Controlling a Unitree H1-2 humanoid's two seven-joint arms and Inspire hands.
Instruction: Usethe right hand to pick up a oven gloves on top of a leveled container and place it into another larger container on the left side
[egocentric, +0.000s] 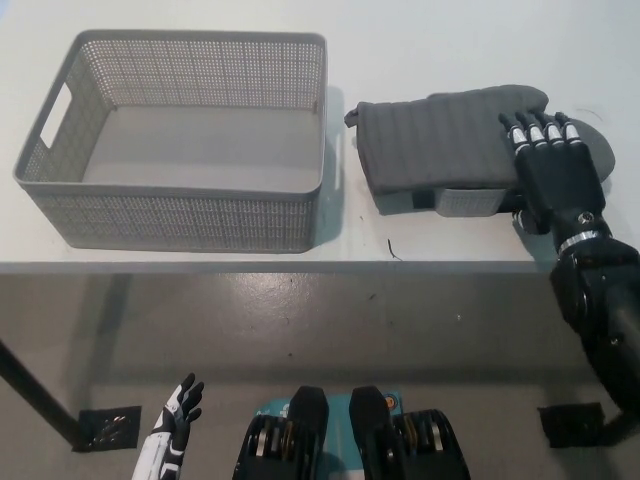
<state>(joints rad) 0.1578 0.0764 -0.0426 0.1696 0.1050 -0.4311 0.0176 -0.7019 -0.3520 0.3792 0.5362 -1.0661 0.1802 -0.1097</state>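
Note:
A grey quilted oven glove (445, 140) lies flat on top of a small grey container (468, 202), covering most of it. My black right hand (553, 165) rests over the glove's right end with its fingers spread and pointing up the picture; I cannot see a grasp on it. A larger grey perforated basket (60, 214) stands to the left on the white table, with nothing inside. My white left hand (177, 415) hangs low at the lower left, fingers apart, away from the table.
The white table's front edge (300, 266) runs across the middle; grey floor lies below it. A narrow gap separates the basket from the small container. A thin dark scrap (393, 250) lies near the edge.

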